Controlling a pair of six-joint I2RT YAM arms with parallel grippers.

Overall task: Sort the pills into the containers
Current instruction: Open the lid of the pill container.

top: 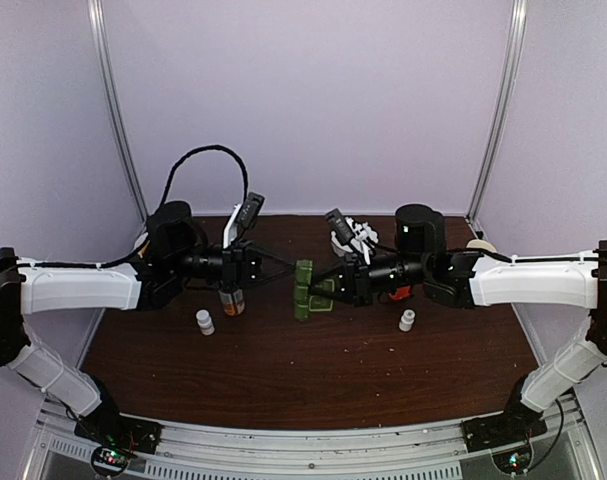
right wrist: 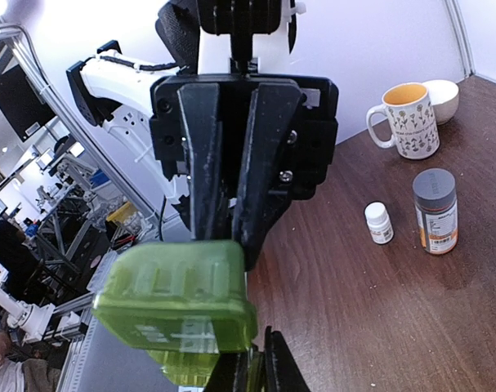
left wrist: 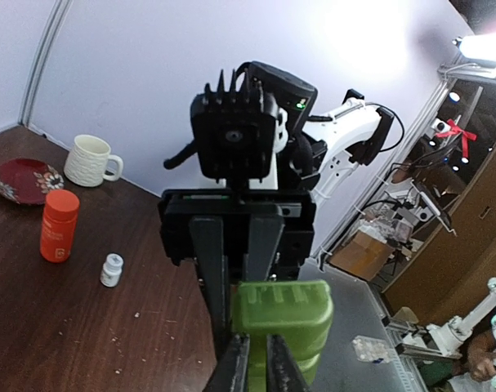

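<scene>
The green pill box (top: 303,290), whose cells are the containers, hangs between my two grippers at the middle of the table. My right gripper (top: 319,288) is shut on its right side, and its tips (right wrist: 254,371) pinch the box (right wrist: 178,302) low in the right wrist view. My left gripper (top: 291,268) comes in from the left. Its fingertips (left wrist: 260,363) stand almost together on the near edge of the box (left wrist: 284,322). One lid looks open. Tiny whitish specks, perhaps pills (left wrist: 136,314), lie scattered on the dark wood.
A grey-capped bottle and a small white bottle (top: 205,321) stand under the left arm, with an orange bottle and a second white bottle (top: 407,320) under the right. Mugs, a bowl (right wrist: 442,98) and a red plate (left wrist: 25,180) sit towards the table's ends.
</scene>
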